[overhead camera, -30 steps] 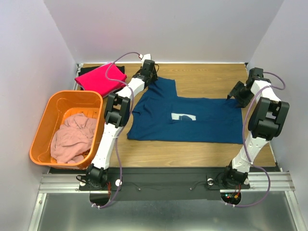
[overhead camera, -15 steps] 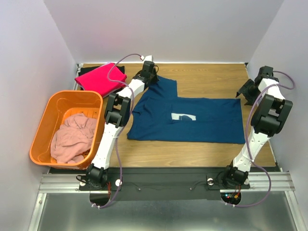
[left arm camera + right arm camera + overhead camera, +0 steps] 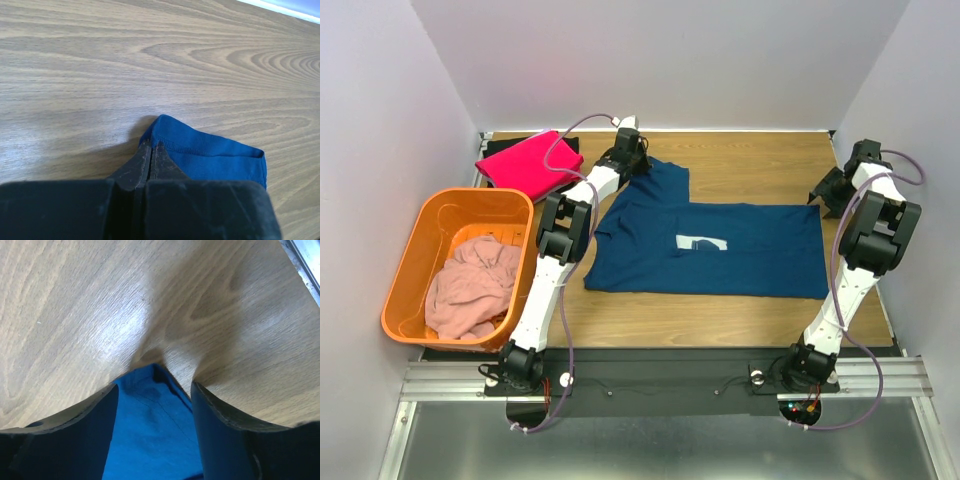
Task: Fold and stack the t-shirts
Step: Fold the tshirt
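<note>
The navy blue t-shirt (image 3: pixel 720 250) lies partly folded on the table, its white print (image 3: pixel 702 243) facing up. My left gripper (image 3: pixel 638 164) is at the shirt's far left corner and is shut on the cloth edge. In the left wrist view the closed fingertips (image 3: pixel 151 146) meet the blue hem (image 3: pixel 215 157). My right gripper (image 3: pixel 826 190) is open just off the shirt's far right corner. In the right wrist view its jaws (image 3: pixel 154 386) straddle the blue corner (image 3: pixel 150 430) without closing. The bright pink t-shirt (image 3: pixel 530 163) lies folded at the back left on the black one (image 3: pixel 506 142).
The orange basket (image 3: pixel 420 225) stands at the left and holds the crumpled pale dusty-pink t-shirt (image 3: pixel 470 285). White walls close in the table on three sides. Bare wood (image 3: pixel 750 160) shows behind the navy shirt and in front of it.
My right gripper has drawn back to the right, off the shirt's far right corner, and its arm now stands straighter. My left gripper has barely moved. The shirt lies the same.
</note>
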`<state>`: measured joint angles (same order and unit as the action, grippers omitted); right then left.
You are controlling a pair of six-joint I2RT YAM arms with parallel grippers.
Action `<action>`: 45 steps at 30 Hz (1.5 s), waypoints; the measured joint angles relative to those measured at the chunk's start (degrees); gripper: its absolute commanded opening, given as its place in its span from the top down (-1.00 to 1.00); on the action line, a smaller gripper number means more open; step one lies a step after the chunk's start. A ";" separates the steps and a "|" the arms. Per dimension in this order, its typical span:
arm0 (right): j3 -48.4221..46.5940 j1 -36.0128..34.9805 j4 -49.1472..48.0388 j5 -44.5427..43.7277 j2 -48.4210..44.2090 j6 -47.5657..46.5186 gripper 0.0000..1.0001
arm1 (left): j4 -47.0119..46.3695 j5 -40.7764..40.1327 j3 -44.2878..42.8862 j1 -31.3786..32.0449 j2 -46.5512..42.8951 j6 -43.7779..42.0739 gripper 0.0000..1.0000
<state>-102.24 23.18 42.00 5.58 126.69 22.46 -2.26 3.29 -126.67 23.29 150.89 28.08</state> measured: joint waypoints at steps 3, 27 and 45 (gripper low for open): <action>0.11 0.00 -0.09 0.00 0.02 -0.11 0.11 | -0.61 0.24 0.42 -0.04 -0.07 0.33 1.00; 6.71 0.02 -2.29 0.00 -4.09 -2.78 0.99 | -7.17 8.39 16.92 -2.62 -11.93 2.47 1.00; 27.80 0.00 -5.20 0.63 -26.25 -2.84 0.99 | -15.23 12.07 47.47 -2.73 -37.88 1.70 1.00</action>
<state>-74.43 23.18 36.80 6.22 100.44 19.62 -17.50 15.35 -79.20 20.56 113.01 29.78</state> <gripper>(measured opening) 0.017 0.033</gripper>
